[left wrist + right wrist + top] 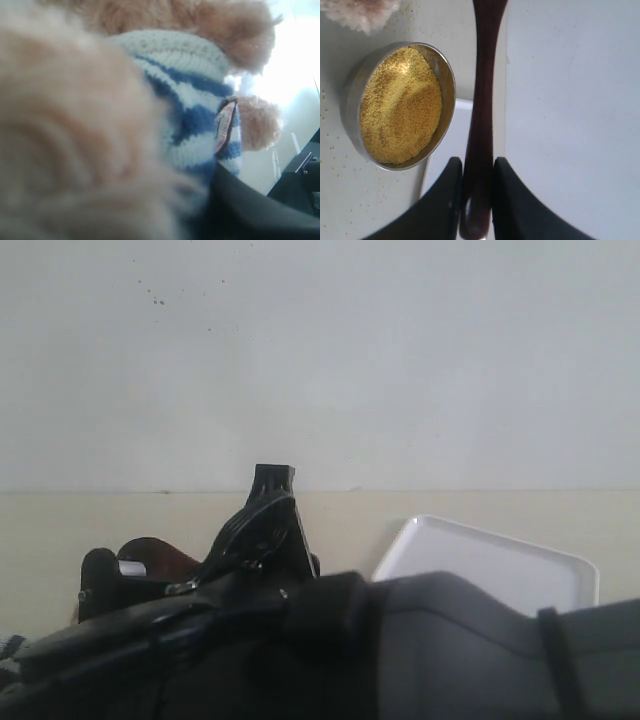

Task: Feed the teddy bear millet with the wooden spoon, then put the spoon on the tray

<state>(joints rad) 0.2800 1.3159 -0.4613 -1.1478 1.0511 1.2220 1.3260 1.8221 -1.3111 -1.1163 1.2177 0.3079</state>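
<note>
My right gripper (478,162) is shut on the handle of the dark reddish-brown wooden spoon (482,100), which reaches away from the white tray (570,125); its oval bowl shows at the left in the exterior view. Beside the tray stands the metal bowl (447,75), heaped with yellow millet (400,105). A tuft of the teddy bear (360,12) shows beyond the bowl. In the left wrist view the teddy bear (190,115) fills the frame, striped shirt and badge close up. One dark finger (250,210) presses against its side; the other is hidden by fur.
In the exterior view the two dark arms (420,650) block the lower half. Behind them the white tray (500,565) shows at the right, before a pale wall. Stray grains lie on the table (335,150) around the bowl.
</note>
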